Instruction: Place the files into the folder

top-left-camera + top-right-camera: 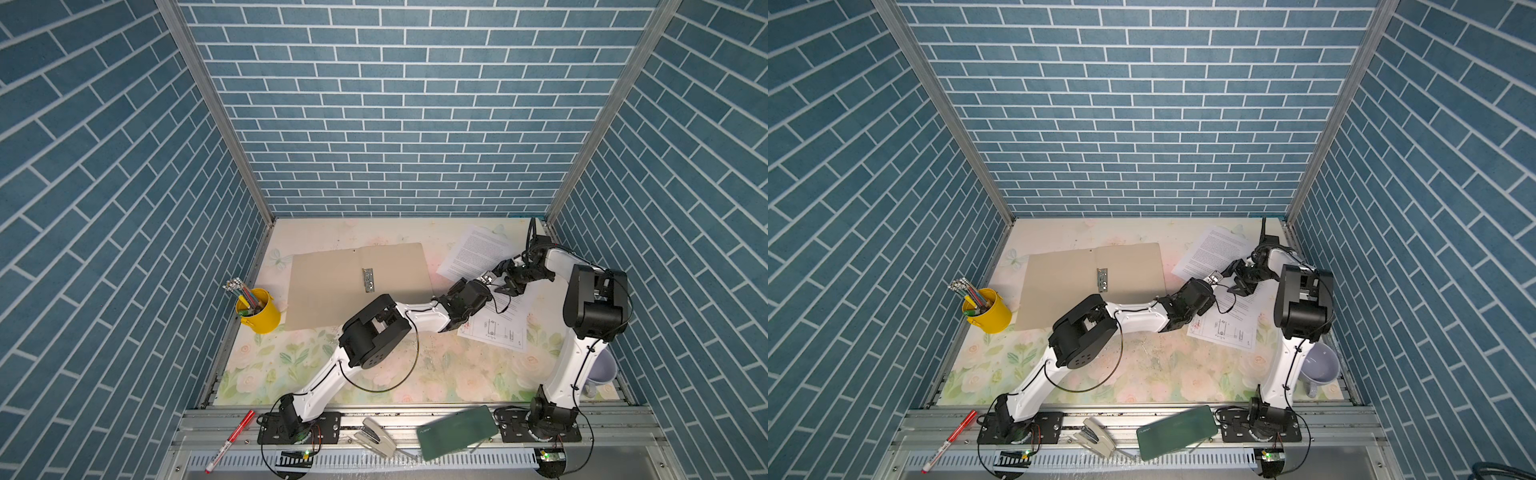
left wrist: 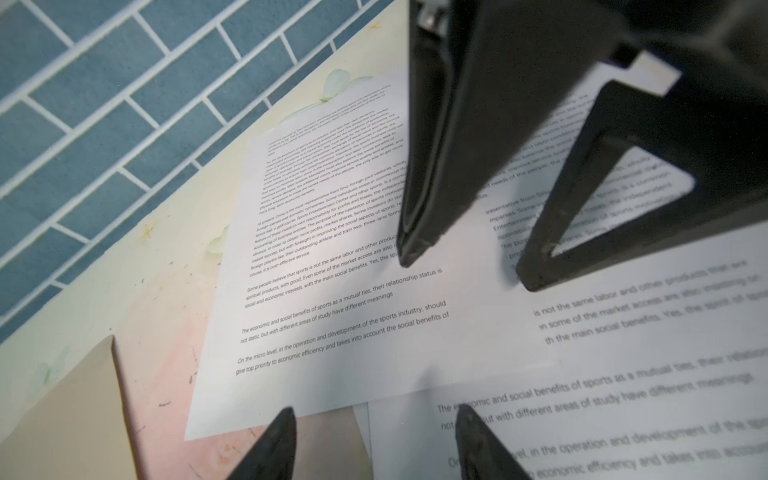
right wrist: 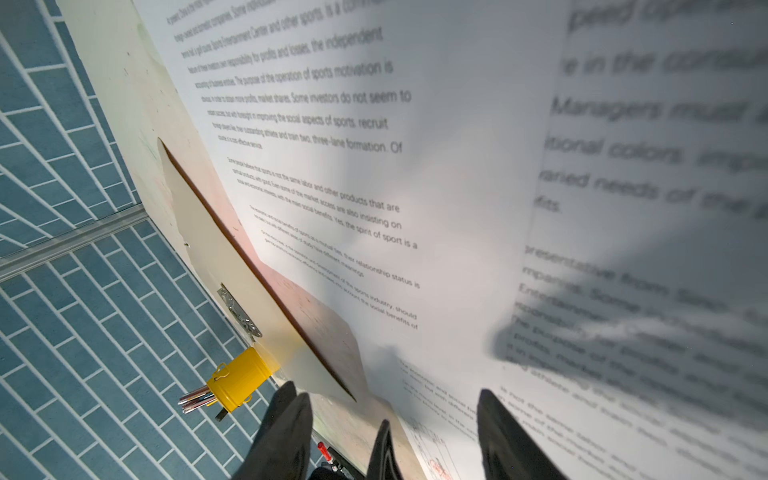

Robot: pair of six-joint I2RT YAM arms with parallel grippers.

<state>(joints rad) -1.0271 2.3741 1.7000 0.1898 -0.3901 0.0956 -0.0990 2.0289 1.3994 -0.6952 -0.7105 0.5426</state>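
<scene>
Three loose white printed paper sheets (image 1: 473, 253) overlap at two o'clock on the floral bench (image 1: 457, 374); the open tan cardboard folder (image 1: 332, 286) lies at ten o'clock. The left claw (image 2: 376, 419) and right claw (image 2: 469, 270) hover crowded above them, jaws apart, seemingly gripping nothing. Risks: the claws colliding, slick sheets sliding apart. Blue brick-pattern walls (image 1: 395, 124) surround

Your count, kind by kind.
You have two text sheets (image 2: 332, 270) (image 2: 623, 415), one drawing sheet (image 1: 494, 332), one folder (image 1: 332, 286), one yellow pencil pot (image 1: 266, 316), one mug (image 1: 1318, 368), one red marker (image 1: 230, 436), one stapler (image 1: 374, 434), one green case (image 1: 457, 432), and two hands: left hand (image 2: 374, 415), right hand (image 3: 386, 392).
</scene>
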